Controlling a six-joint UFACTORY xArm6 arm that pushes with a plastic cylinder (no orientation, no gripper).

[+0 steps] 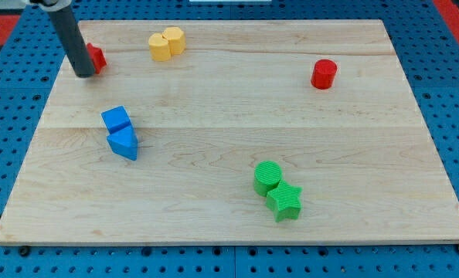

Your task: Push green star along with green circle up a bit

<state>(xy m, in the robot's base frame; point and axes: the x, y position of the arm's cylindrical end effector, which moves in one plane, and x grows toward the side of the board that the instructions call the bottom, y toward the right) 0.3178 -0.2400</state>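
The green star lies near the view's bottom, right of centre, touching the green circle, which sits just above and to its left. My tip is at the view's upper left, far from both green blocks. It stands right beside a red block that the rod partly hides.
Two yellow blocks touch each other at the view's top. A red cylinder stands at the upper right. A blue cube and a blue triangle touch at the left. The wooden board has edges all round.
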